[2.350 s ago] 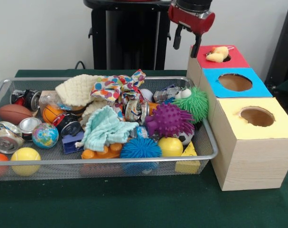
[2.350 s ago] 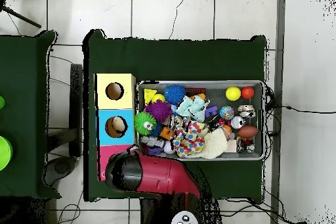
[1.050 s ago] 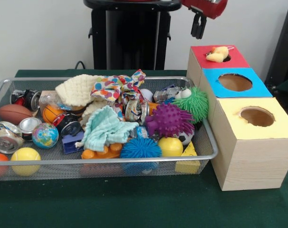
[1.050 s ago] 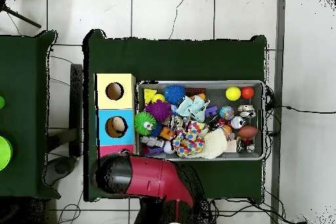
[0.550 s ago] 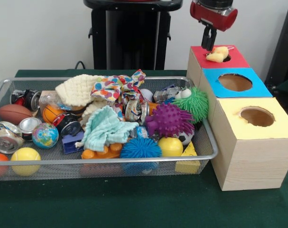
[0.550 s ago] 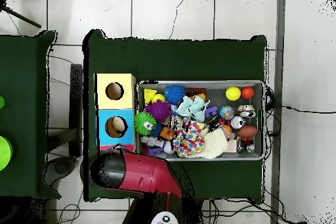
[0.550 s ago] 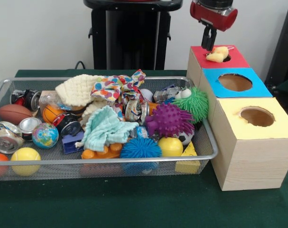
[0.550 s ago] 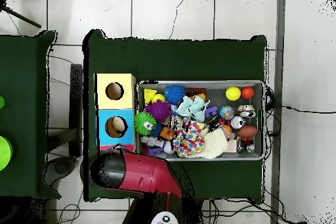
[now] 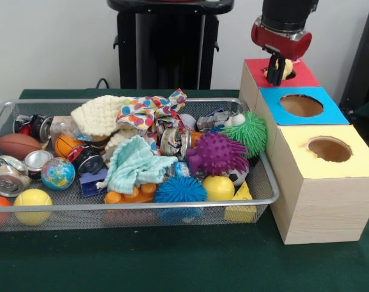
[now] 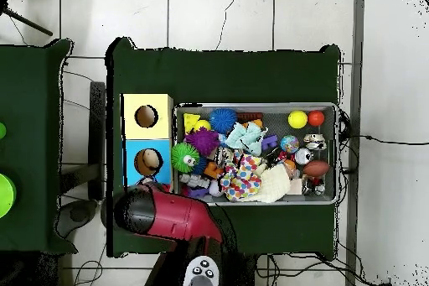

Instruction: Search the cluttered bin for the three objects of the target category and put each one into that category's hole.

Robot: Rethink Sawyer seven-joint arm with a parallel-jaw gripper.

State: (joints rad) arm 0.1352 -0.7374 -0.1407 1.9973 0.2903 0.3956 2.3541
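Observation:
The wire-mesh bin (image 9: pixel 111 208) lies on the green table, full of balls, cans, cloths and spiky toys; it also shows in the overhead view (image 10: pixel 255 106). The red-surround hole (image 9: pixel 292 75) tops the farthest wood box at the right. My gripper (image 9: pixel 274 78) hangs straight over this hole, its tip at the rim. A small pale yellow round object (image 9: pixel 287 66) sits right beside the tip, just above the hole. I cannot see whether it is held. In the overhead view the red arm (image 10: pixel 167 215) hides the red box.
The blue-surround hole (image 9: pixel 301 105) and the yellow-surround hole (image 9: pixel 329 149) stand in a row in front of the red one, against the bin's right end. A purple spiky ball (image 9: pixel 217 152) and a green spiky ball (image 9: pixel 254 131) lie near that end.

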